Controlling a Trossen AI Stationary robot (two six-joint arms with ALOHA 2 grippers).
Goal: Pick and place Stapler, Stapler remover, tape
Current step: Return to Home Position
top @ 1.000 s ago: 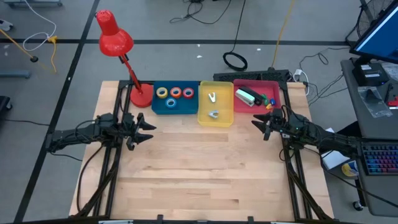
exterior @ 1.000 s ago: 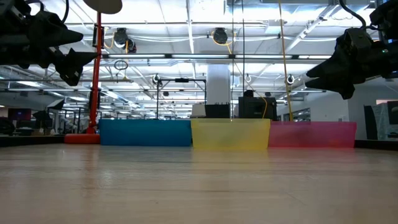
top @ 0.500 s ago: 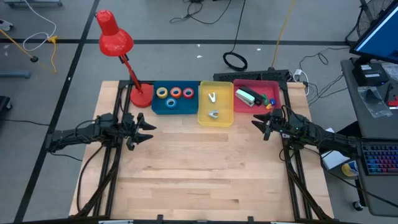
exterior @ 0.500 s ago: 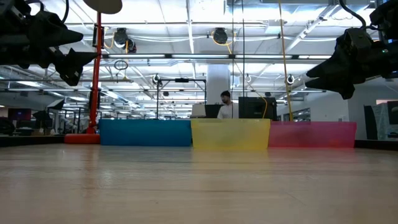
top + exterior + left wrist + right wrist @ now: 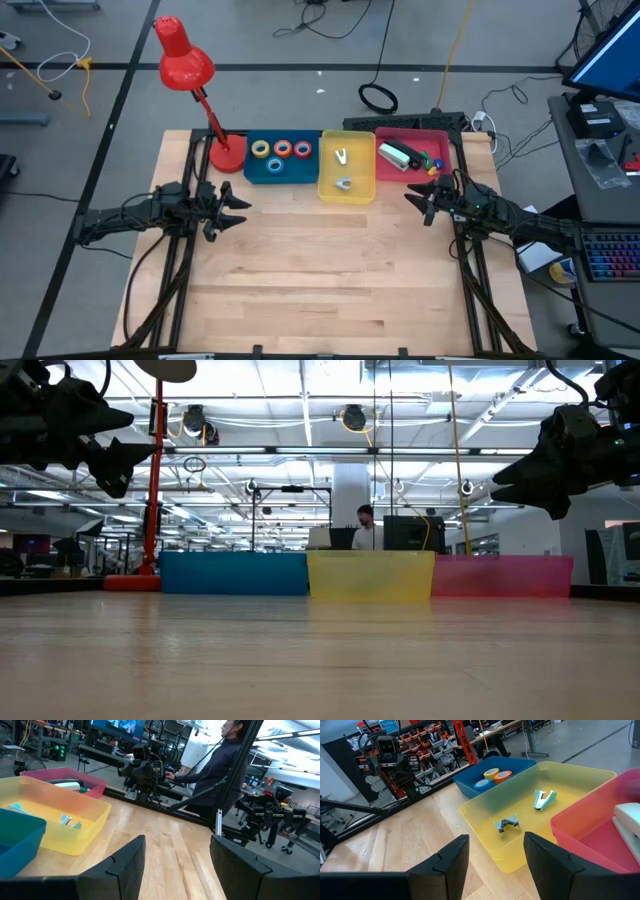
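Left gripper [image 5: 238, 210] and right gripper [image 5: 414, 204] hang open and empty at either side of the table [image 5: 330, 280], just as they did a second ago. Only a person [image 5: 366, 526] has come into sight far behind the yellow bin [image 5: 357, 170]. Four tape rolls [image 5: 282, 149] lie in the blue bin [image 5: 300, 173], two staple removers [image 5: 344, 183] in the yellow one, and the stapler [image 5: 398, 154] in the red bin [image 5: 390, 172]. I'd say the sorting is finished.
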